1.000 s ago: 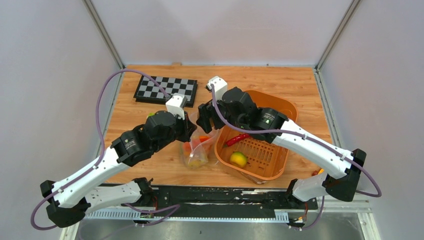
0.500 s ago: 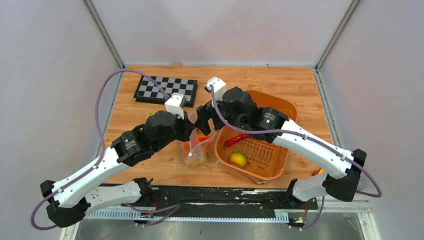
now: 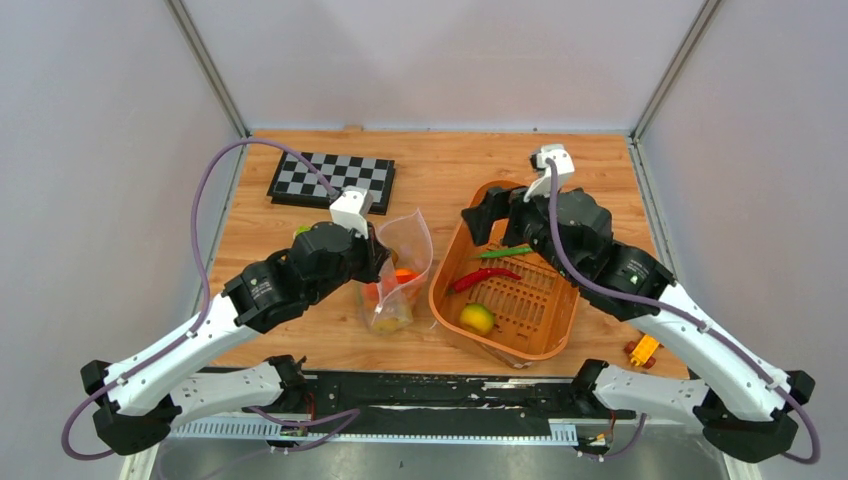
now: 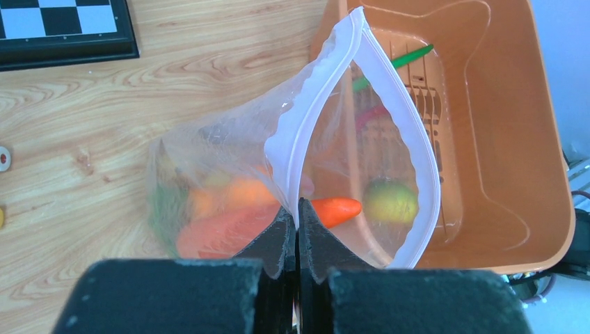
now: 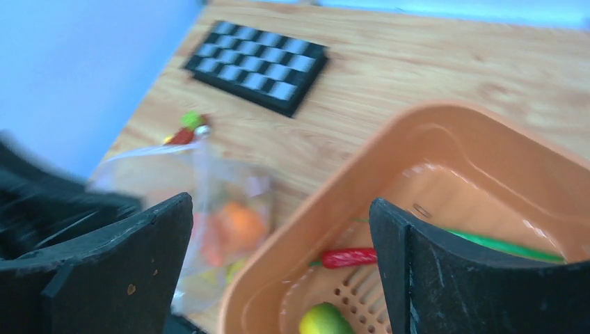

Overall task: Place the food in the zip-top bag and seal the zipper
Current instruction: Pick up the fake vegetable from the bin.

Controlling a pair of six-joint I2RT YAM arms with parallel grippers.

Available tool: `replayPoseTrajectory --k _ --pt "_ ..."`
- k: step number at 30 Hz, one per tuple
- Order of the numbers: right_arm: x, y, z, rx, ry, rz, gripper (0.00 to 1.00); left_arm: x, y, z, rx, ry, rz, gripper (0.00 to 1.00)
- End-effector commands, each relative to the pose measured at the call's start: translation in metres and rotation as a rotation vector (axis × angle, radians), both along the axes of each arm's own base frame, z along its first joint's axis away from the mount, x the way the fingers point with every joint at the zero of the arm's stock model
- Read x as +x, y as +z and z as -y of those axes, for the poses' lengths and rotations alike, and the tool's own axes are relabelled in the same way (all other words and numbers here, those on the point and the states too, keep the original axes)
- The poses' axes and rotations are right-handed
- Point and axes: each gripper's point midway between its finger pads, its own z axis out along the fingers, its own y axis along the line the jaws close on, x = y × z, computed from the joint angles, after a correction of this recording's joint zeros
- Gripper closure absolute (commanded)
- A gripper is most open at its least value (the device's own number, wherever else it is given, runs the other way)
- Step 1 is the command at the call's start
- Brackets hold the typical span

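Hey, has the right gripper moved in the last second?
Yes. The right gripper has swung right, away from the zip-top bag, and now hangs over the orange basket's far end, farther from the checkerboard.

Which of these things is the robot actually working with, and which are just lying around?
In the job: zip-top bag, carrot inside it, red chilli, green pepper, yellow-green fruit.
Just lying about: chessboard, small yellow toy, orange basket.
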Motion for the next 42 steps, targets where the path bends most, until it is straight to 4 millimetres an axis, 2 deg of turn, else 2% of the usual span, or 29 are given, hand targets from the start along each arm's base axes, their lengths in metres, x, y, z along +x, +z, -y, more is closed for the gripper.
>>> replayPoseTrajectory --k 1,3,5,7,8,11,14,19,26,31,34,37,39,42 --pt "0.032 -0.076 0.049 -0.025 -0.274 -0.236 0.03 0.002 0.008 0.002 -0.046 0.011 0.020 1.00" --pt "0.034 -0.113 0.058 -0.038 -0.291 -0.349 0.09 0.003 0.010 0.002 -0.046 0.009 0.026 1.00" --pt "0.035 -0.139 0.060 -0.074 -0.258 -0.411 0.14 0.003 0.010 0.000 -0.041 0.013 0.031 1.00" --pt "0.028 -0.162 0.042 -0.163 -0.050 -0.420 0.16 0.003 0.010 -0.003 -0.037 0.020 0.032 1.00" --pt "0.026 -0.173 0.044 -0.216 -0.018 -0.436 0.19 0.003 0.009 -0.003 -0.034 0.023 0.031 1.00" --pt "0.033 -0.206 0.071 -0.367 -0.081 -0.487 0.24 0.002 0.008 -0.005 -0.035 0.027 0.030 1.00" --pt "0.039 -0.228 0.081 -0.411 -0.098 -0.543 0.31 0.002 0.007 -0.005 -0.038 0.027 0.031 1.00" --pt "0.041 -0.244 0.060 -0.289 -0.024 -0.500 0.27 0.002 0.007 -0.003 -0.041 0.021 0.024 1.00" --pt "0.052 -0.280 0.074 -0.330 -0.082 -0.548 0.24 0.000 0.007 -0.010 -0.060 0.039 0.035 0.98" --pt "0.056 -0.292 0.088 -0.417 -0.101 -0.507 0.22 0.000 0.009 -0.016 -0.057 0.056 0.044 0.98" --pt "0.053 -0.303 0.094 -0.454 -0.103 -0.539 0.26 0.000 0.009 -0.017 -0.057 0.060 0.047 0.96" --pt "0.047 -0.310 0.084 -0.441 -0.031 -0.576 0.37 0.000 0.009 -0.015 -0.060 0.056 0.047 0.96" --pt "0.043 -0.318 0.084 -0.445 -0.029 -0.612 0.40 0.000 0.009 -0.014 -0.062 0.051 0.046 0.96" --pt "0.037 -0.328 0.087 -0.471 -0.027 -0.666 0.57 -0.001 0.007 -0.013 -0.057 0.046 0.040 0.96"
